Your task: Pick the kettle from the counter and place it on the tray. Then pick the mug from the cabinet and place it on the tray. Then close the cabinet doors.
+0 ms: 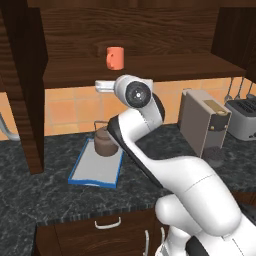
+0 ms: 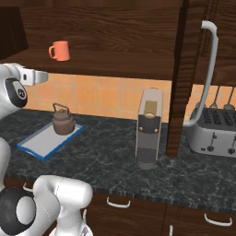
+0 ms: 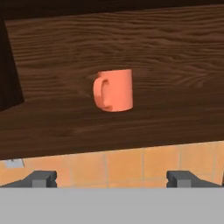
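Sitting on the tray (image 1: 84, 172) on the worktop (image 1: 40, 190), the kettle (image 1: 104, 142) was already put away. The mug (image 3: 113, 90) was left on the cabinet (image 1: 165, 30) shelf, straight ahead. The end effector (image 3: 111, 178) was held wide open and empty, ready for it.

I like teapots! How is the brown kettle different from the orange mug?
The kettle is brown, round and bigger; the mug is orange-red, straight-sided and smaller. The kettle has a wire handle arching over its top; the mug's loop handle is on its side. The kettle sits on the tray, the mug on the cabinet shelf. Both stand upright.
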